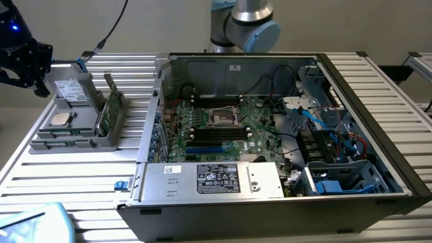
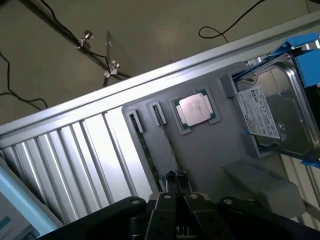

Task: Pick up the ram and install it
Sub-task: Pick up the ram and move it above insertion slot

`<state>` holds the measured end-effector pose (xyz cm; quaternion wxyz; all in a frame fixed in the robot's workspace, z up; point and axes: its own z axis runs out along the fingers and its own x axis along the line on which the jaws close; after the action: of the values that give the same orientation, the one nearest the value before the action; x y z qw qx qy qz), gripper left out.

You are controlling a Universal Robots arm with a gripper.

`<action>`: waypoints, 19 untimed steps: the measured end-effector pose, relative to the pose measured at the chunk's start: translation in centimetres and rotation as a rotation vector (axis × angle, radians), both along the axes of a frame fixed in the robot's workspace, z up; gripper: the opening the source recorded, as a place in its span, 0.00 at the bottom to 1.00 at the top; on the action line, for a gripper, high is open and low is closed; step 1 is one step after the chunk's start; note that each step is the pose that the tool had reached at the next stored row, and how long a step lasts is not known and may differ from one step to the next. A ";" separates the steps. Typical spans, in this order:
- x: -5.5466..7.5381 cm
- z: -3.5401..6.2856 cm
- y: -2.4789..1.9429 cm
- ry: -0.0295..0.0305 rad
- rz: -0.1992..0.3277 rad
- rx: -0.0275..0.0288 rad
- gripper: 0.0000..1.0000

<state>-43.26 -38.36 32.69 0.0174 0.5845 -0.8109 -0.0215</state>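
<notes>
The task is at its very beginning, as far as the pics show. The ram [image 2: 146, 150] is not yet picked up. In the wrist view it shows as a thin dark-green strip, seen from its upper edge, standing in a slot of the grey tray [image 2: 210, 155]. It is the slot farther from the processor chip [image 2: 194, 109]. Between them runs a 2nd slot w/ only a very thin line in it, and whether that one holds something cannot be told. The hard drive [image 2: 272, 115] lies on the other side of the chip, in the same tray.

The hand [image 2: 175, 180] is clenched, fingers pressed together w/ nothing between them, so it grasps no thing. It hangs above the tray, and in the pic its tips are in line w/ the thin 2nd slot and just beside the ram's strip; no touching is seen. In the ext. view the hand is at the upper left of the frame. The tray is below it on the slatted surface [image 1: 81, 177], at the exterior view's left of the open computer case [image 1: 223, 71].

Inside the case the motherboard [image 1: 263, 121] lies approx. in the frame's centre. Its long dark memory slots [image 1: 219, 133], near the processor socket [image 1: 221, 116], look not filled, though small details there are hard to read. So done: nothing. Left: the whole pick-up and the whole install
</notes>
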 end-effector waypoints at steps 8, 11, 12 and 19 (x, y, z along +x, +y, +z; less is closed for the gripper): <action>0.0 -0.39 0.00 0.0007 0.145 0.0000 0.11; 0.0 -0.53 0.00 0.0010 0.201 0.0000 0.12; 0.0 -0.58 0.00 0.0009 0.219 0.0001 0.12; 0.0 -0.85 0.00 0.0017 0.345 0.0001 0.43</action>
<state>-43.27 -38.37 31.84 0.0216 0.7149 -0.6986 -0.0187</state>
